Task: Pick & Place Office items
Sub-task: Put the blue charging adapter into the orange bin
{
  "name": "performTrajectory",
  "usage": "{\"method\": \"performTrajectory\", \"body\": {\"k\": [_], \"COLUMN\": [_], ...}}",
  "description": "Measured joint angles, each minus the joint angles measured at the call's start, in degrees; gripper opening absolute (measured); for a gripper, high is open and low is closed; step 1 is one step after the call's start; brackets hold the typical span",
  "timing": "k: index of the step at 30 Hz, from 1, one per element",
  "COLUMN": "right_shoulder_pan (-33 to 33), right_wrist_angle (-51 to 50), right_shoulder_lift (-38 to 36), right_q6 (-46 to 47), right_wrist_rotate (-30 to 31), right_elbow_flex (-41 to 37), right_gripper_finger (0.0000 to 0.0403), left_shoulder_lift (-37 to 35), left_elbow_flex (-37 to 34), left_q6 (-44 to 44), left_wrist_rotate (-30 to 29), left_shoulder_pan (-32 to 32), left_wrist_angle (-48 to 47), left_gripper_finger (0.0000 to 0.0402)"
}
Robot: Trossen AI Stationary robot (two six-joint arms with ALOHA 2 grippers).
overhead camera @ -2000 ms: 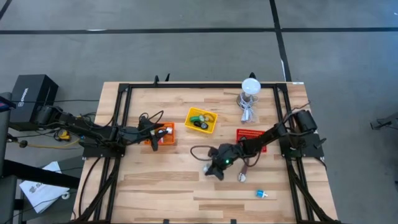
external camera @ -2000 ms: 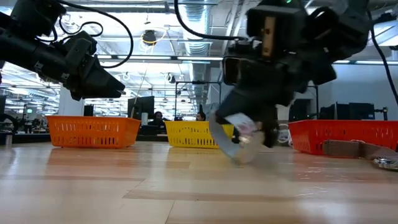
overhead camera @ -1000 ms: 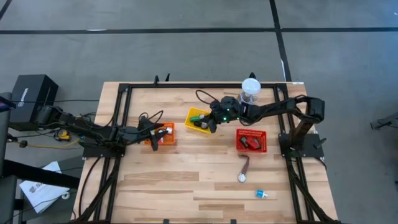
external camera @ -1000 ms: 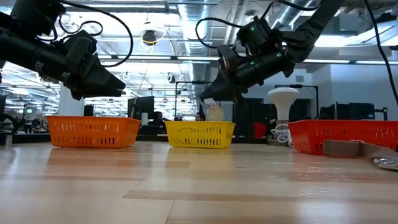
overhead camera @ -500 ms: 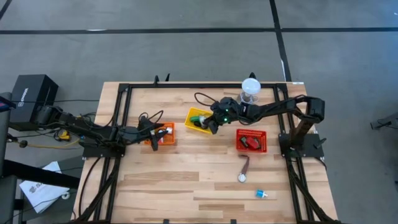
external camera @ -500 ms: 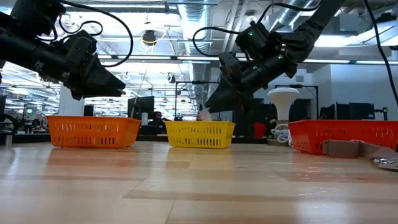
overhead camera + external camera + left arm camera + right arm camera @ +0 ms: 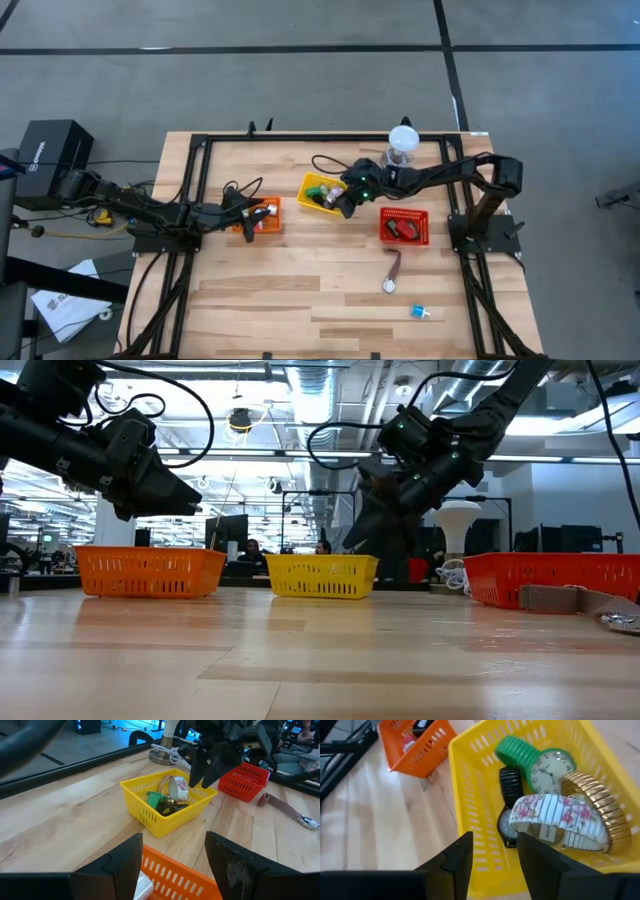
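The right gripper, fingers apart and empty, hangs over the yellow bin; the floral watch lies inside it, just ahead. The left gripper (also open) waits over the orange bin.

Right arm stretched across the table, its right gripper angled downward, fingers parted, empty; left gripper hovers low, fingers apart.

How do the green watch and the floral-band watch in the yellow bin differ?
The green watch has a solid green band and shows its white dial; the floral-band watch has a white flowered band, its dial hidden. The green one lies at the far wall, the floral one leans on the gold band. Both sit in the yellow bin.
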Motion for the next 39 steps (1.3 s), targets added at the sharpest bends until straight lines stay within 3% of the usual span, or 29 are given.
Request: {"method": "performTrajectory", "body": {"k": [6, 14, 19, 26, 33, 39], "right_shoulder_pan": [0.4, 6.7, 15.3, 30.7, 45.5, 54.2], "right_wrist_angle": [-5.0, -20.6, -31.4, -40.1, -45.4, -48.5], "right_shoulder_lift": [-3.3, -10.7, -14.8, -19.2, -19.6, -16.9], "right_q6": [1.0, 1.1, 1.6, 5.2, 17.8, 27.5], "right_wrist_rotate": [-5.0, -4.9, -4.0, 2.0, 9.8, 10.3], "right_elbow_flex": [1.6, 4.5, 6.3, 7.4, 7.4, 7.4], "right_gripper_finger": [0.0145, 0.0141, 0.0141, 0.0140, 0.0140, 0.0140], "left_shoulder_lift": [0.0, 0.0, 0.0, 0.0, 0.0, 0.0], "left_elbow_flex": [0.0, 0.0, 0.0, 0.0, 0.0, 0.0], "left_q6": [0.0, -0.6, -1.4, -1.5, -1.5, -1.5], "left_wrist_rotate": [0.0, 0.0, 0.0, 0.0, 0.0, 0.0], "left_shoulder_pan": [0.0, 0.0, 0.0, 0.0, 0.0, 0.0], "left_wrist_angle": [0.0, 0.0, 0.1, 0.6, 1.3, 2.2], "left_gripper_finger": [0.0209, 0.0209, 0.0209, 0.0209, 0.0209, 0.0209]}}
